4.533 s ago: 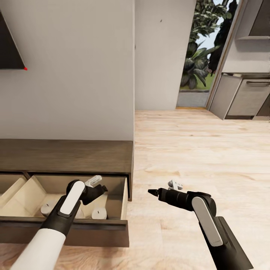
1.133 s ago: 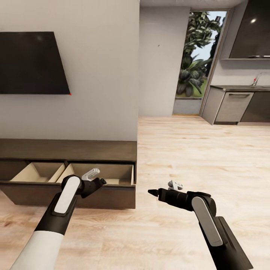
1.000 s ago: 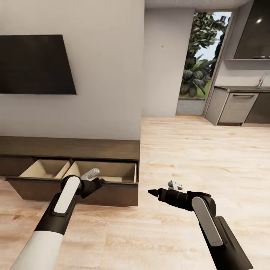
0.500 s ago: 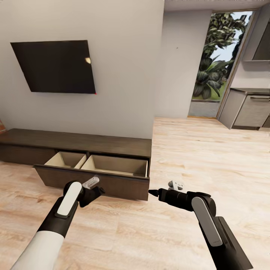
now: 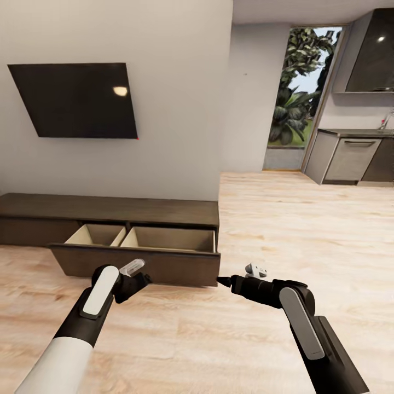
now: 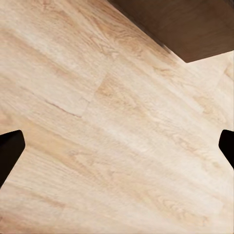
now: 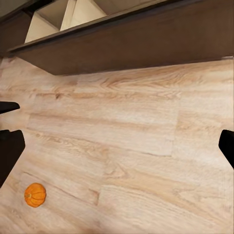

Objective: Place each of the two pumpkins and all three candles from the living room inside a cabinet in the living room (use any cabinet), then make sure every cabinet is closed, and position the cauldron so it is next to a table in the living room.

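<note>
One wide drawer of the dark wood cabinet (image 5: 109,210) stands open, pale inside. Left gripper (image 6: 117,146) spread over grainy plank floor (image 6: 97,146). Right gripper (image 7: 117,139) spread too; a ribbed orange pumpkin (image 7: 35,194) sits on the planks, well apart from the cabinet.

Black television (image 5: 76,99) hangs on wall; plants (image 5: 298,82) fill the doorway.

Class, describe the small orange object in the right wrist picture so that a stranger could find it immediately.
Start at the long dark-brown cabinet with its drawer pulled open, then look across the pale wood floor away from it. There a pumpkin sits alone on the planks: small, round, ribbed and bright orange, the only coloured thing on the light boards.
</note>
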